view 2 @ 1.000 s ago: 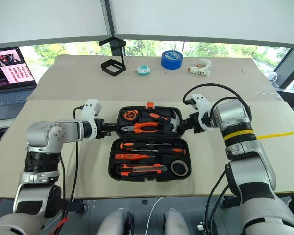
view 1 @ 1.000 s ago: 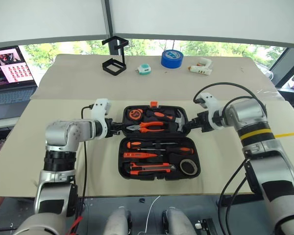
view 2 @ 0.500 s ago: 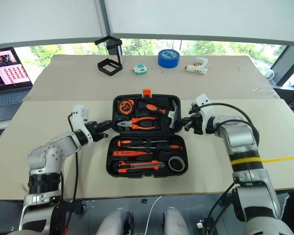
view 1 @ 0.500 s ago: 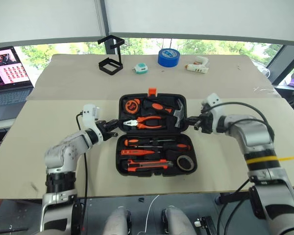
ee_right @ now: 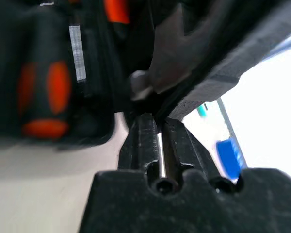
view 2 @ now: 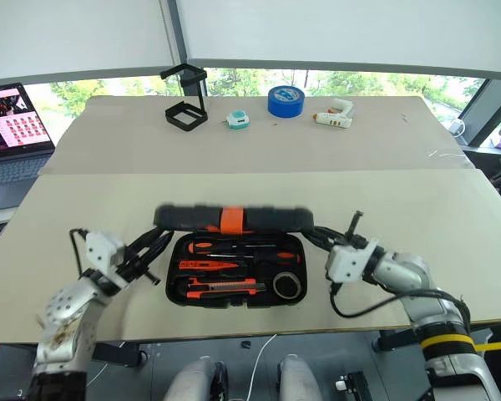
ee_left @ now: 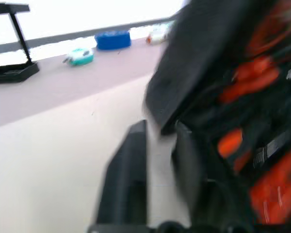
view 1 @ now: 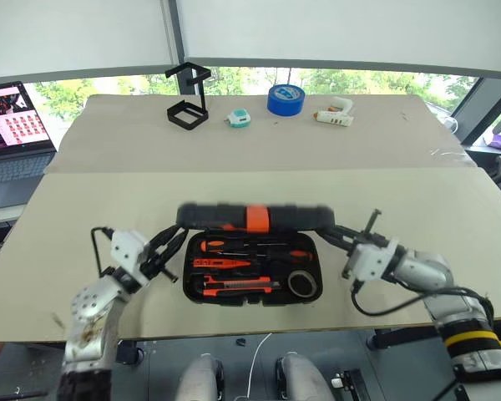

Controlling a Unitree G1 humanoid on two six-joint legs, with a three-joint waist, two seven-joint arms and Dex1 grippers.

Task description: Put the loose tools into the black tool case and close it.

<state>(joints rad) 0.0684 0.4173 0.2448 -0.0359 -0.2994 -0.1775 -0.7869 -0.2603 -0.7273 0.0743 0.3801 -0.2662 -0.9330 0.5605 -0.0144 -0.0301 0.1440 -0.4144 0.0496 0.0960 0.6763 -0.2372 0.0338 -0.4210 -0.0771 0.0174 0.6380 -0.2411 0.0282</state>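
While the lid of the black tool case [view 1: 252,249] stands half raised over its base, I have both arms low at the near edge of the surface [view 1: 451,209]. My left gripper [view 1: 169,248] sits at the case's left end, its fingers [ee_left: 128,165] a small gap apart with the lid's corner just in front of them; I cannot tell whether they touch it. My right gripper [view 1: 336,237] is at the right end, fingers [ee_right: 145,138] nearly together under the lid's edge. In the base I see two screwdrivers [view 1: 255,248], a slim tester [view 1: 221,262], the utility knife [view 1: 234,286] and a grey tape roll [view 1: 301,285]. The orange latch [view 1: 258,219] faces me. Far back stand a black wire stand [view 1: 189,104], a blue tape roll [view 1: 285,98] and a white glue gun [view 1: 334,114].
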